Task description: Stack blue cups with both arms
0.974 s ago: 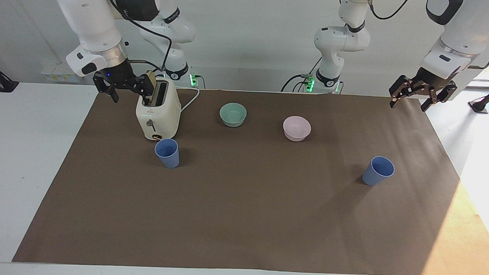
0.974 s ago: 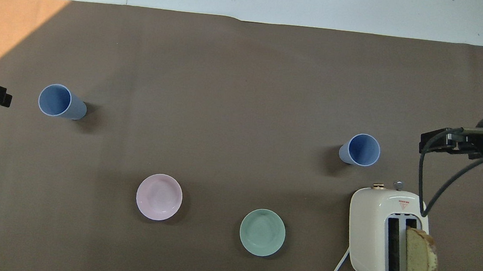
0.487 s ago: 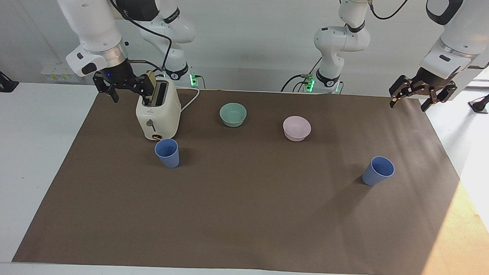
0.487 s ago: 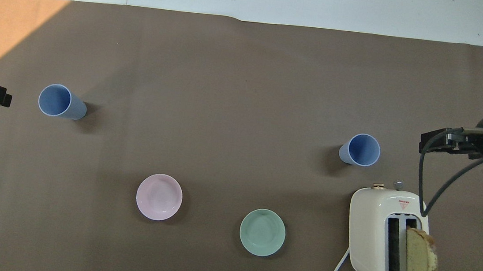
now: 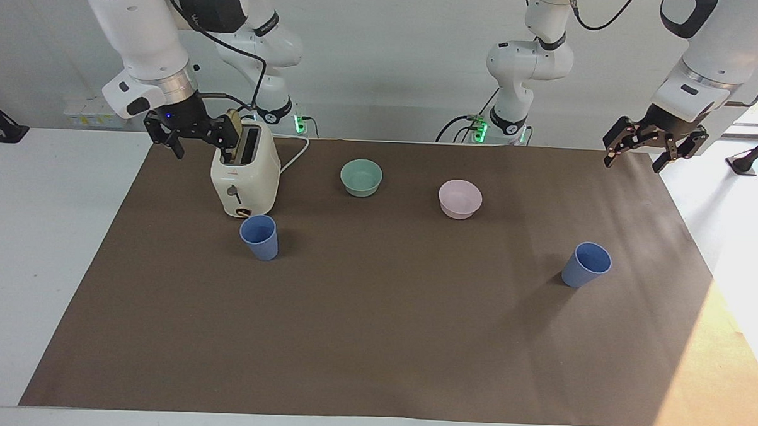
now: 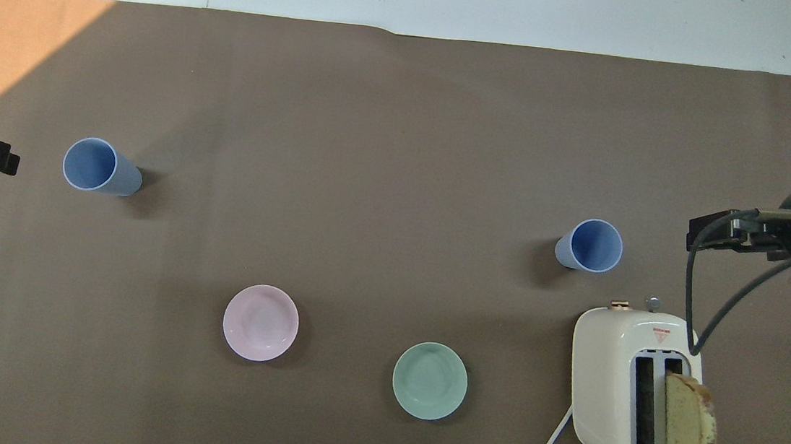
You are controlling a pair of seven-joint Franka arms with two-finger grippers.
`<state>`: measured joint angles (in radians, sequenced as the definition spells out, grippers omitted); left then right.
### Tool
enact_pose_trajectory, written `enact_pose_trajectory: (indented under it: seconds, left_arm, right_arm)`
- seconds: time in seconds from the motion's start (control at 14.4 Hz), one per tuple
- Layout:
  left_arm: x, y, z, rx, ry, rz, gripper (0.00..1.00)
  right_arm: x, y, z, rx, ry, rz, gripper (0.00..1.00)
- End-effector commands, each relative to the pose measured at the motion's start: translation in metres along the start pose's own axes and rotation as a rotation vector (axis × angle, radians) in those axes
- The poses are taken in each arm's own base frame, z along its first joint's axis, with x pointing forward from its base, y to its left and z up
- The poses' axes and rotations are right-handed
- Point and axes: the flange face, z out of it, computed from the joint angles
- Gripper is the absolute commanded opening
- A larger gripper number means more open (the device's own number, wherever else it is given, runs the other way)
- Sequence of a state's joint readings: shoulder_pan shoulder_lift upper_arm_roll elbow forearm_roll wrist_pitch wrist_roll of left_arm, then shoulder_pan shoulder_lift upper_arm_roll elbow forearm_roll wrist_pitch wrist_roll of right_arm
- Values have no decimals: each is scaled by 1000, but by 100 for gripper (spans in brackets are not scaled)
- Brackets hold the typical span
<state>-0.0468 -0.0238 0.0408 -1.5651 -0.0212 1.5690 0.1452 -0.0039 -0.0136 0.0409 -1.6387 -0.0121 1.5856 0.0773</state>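
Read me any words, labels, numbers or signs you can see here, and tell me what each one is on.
No text here can be read.
Toaster: a small red triangle sign on its top, with lettering under it too small to read.
Right arm: white lettering on a black joint band, too small to read.
Blue cups, teal bowl and pink bowl: no markings visible.

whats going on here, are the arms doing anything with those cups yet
Not yet. Both blue cups stand apart on the brown mat: one cup right beside the toaster, the other cup toward the left arm's end. The right pincer hangs open beside the toaster, which has a bread slice sticking out of it. The left pincer hangs open over the mat's corner. Neither holds or touches anything. The teal bowl and pink bowl sit nearer the robots.
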Motion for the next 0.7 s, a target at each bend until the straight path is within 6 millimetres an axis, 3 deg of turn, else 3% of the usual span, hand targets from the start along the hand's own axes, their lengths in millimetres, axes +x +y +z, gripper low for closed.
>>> enact_pose_trajectory:
  seconds: [0.0, 0.28, 0.49, 0.63]
  left_arm:
    - [-3, -1, -4, 13, 24, 1, 100]
    - [2, -5, 1, 17, 49, 5, 100]
    - [1, -35, 23, 21, 69, 6, 100]
    - [7, -43, 40, 25, 84, 41, 100]
  right_arm:
    - [1, 1, -1, 17, 0, 21, 100]
    - [1, 1, -1, 17, 0, 21, 100]
    - [1, 1, -1, 17, 0, 21, 100]
    - [1, 1, -1, 17, -2, 21, 100]
